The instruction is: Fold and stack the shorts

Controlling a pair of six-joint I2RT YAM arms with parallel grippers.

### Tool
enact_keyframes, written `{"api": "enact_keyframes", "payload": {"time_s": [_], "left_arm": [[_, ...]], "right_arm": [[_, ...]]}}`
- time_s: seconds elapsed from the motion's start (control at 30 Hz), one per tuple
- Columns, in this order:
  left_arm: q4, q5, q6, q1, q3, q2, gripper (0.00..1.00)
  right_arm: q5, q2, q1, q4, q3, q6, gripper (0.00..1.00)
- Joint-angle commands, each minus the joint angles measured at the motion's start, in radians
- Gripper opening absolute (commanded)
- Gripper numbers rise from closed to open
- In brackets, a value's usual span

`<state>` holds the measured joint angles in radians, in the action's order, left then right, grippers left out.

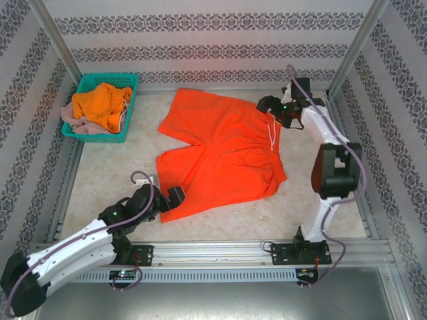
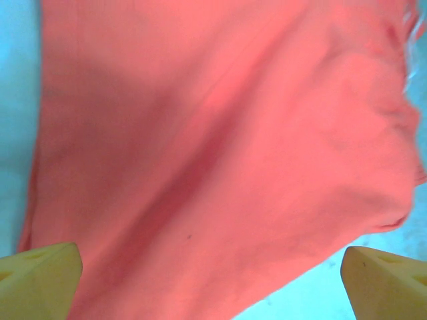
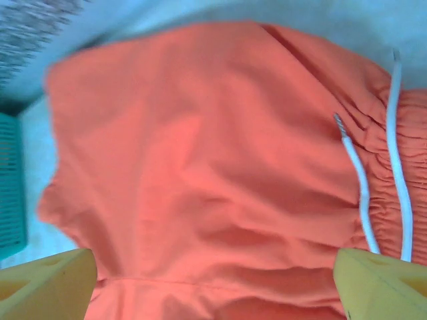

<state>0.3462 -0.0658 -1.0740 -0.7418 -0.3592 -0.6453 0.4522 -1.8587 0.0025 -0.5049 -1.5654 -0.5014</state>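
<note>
A: Where are the red-orange shorts point(image 1: 223, 150)?
B: Spread flat on the bench point(image 1: 107, 180); left fingers point(image 2: 40, 280) gape empty at the near leg hem; right fingers point(image 3: 380, 283) gape empty by the waistband drawstring point(image 3: 363, 193).

You have a teal mesh basket point(image 1: 131, 100) standing at the far left corner of the beige table point(image 1: 107, 190). Patterned wall panels point(image 1: 200, 27) enclose your cell on three sides.

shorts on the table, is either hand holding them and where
Nothing is held: left hand open over a leg of the shorts, right hand open by the waistband.
</note>
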Motion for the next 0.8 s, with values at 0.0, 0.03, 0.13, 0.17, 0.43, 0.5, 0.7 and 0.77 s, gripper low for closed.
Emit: {"api": "enact_keyframes", "payload": {"time_s": [0.0, 0.03, 0.13, 0.17, 0.43, 0.5, 0.7, 0.77], "left_arm": [[0.287, -0.052, 0.023, 0.030, -0.068, 0.101, 1.00], [0.324, -0.045, 0.006, 0.031, -0.068, 0.123, 0.98], [0.362, 0.021, -0.053, 0.033, -0.032, 0.157, 0.94], [0.363, 0.050, -0.071, 0.033, -0.015, 0.160, 0.93], [0.357, 0.145, -0.100, 0.033, 0.049, 0.095, 0.82], [0.320, 0.150, -0.092, 0.033, 0.055, 0.068, 0.78], [0.174, 0.196, -0.115, 0.033, 0.095, -0.030, 0.69], [0.147, 0.191, -0.119, 0.033, 0.101, -0.043, 0.66]], "right_arm": [[0.019, 0.189, 0.008, 0.105, 0.144, 0.022, 0.92], [0.016, 0.251, 0.011, 0.137, 0.205, 0.022, 0.92], [0.001, 0.417, 0.016, 0.216, 0.370, 0.009, 0.92], [-0.005, 0.464, 0.017, 0.231, 0.417, 0.002, 0.92], [-0.071, 0.738, 0.044, 0.221, 0.660, 0.044, 0.92], [-0.074, 0.768, 0.046, 0.209, 0.692, 0.050, 0.92], [-0.078, 0.806, 0.053, 0.173, 0.744, 0.067, 0.93], [-0.079, 0.812, 0.054, 0.163, 0.752, 0.077, 0.93]]}}
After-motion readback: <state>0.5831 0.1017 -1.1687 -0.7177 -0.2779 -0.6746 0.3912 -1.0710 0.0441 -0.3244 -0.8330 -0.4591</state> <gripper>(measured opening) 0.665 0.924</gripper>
